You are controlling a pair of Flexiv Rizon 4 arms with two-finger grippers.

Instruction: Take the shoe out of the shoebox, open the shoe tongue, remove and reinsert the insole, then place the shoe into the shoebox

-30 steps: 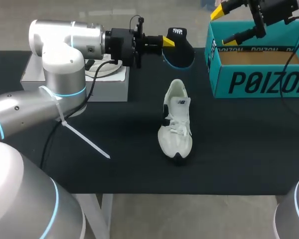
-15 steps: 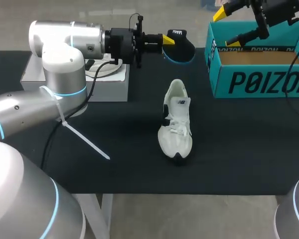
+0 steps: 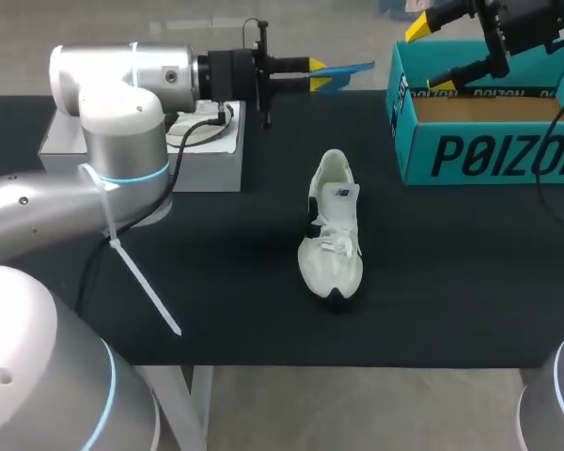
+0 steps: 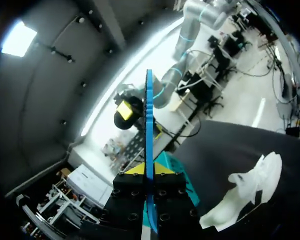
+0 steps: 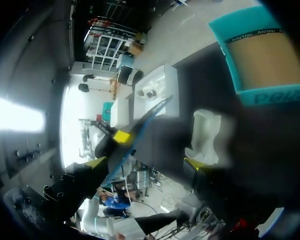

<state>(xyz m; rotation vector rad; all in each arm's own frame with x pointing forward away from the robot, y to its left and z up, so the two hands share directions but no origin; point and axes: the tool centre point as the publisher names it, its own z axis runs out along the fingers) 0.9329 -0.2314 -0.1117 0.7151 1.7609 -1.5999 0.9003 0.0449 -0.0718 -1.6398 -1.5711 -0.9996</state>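
A white shoe [image 3: 334, 225] lies on the black table [image 3: 216, 282], toe toward the near edge. It shows beside my left gripper in the left wrist view, shoe [image 4: 250, 190]. My left gripper [image 3: 318, 73] is in the air at the table's far side, shut on the blue insole [image 3: 346, 69]. The insole stands edge-on between the fingers, insole [image 4: 149, 120]. The teal shoebox [image 3: 489, 155] sits at the far right. Over its left wall hangs my right gripper [image 3: 429, 54], open and holding nothing. From the right wrist, gripper [image 5: 144, 164] faces the insole [image 5: 145, 125] and the shoe [image 5: 207, 135].
A white box [image 3: 207, 164] with a white object on top stands at the far left, under my left arm. A white cable tie [image 3: 146, 282] sticks out from that arm over the table.
My left wrist has turned, so the insole, seen broadside before, now shows as a thin edge-on strip. The right gripper has barely shifted above the box. The shoe has stayed put.
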